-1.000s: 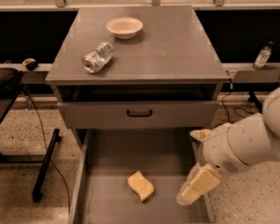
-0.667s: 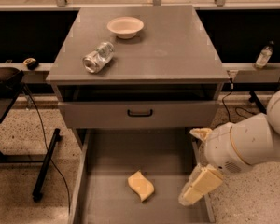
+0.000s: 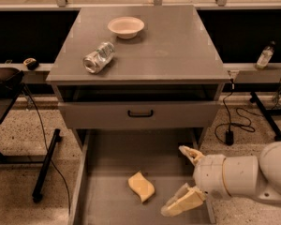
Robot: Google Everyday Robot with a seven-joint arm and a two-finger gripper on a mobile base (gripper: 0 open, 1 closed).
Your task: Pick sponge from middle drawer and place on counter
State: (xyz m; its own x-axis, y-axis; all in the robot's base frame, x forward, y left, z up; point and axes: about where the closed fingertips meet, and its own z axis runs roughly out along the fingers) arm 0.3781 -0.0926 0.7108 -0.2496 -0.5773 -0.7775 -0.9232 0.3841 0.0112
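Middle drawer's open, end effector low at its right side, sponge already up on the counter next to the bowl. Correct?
No: in the camera view the sponge lies in the middle drawer, left of the open end effector, not on the counter. The rest holds.

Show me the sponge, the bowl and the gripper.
sponge (image 3: 141, 186), camera view, middle of its top face.
bowl (image 3: 125, 26), camera view, its inside.
gripper (image 3: 173, 182), camera view, between its open fingers, over the right side of the middle drawer (image 3: 112, 163).

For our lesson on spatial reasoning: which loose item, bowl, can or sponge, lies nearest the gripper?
The sponge, alone in the middle drawer beside the open gripper; bowl and can sit on the counter.
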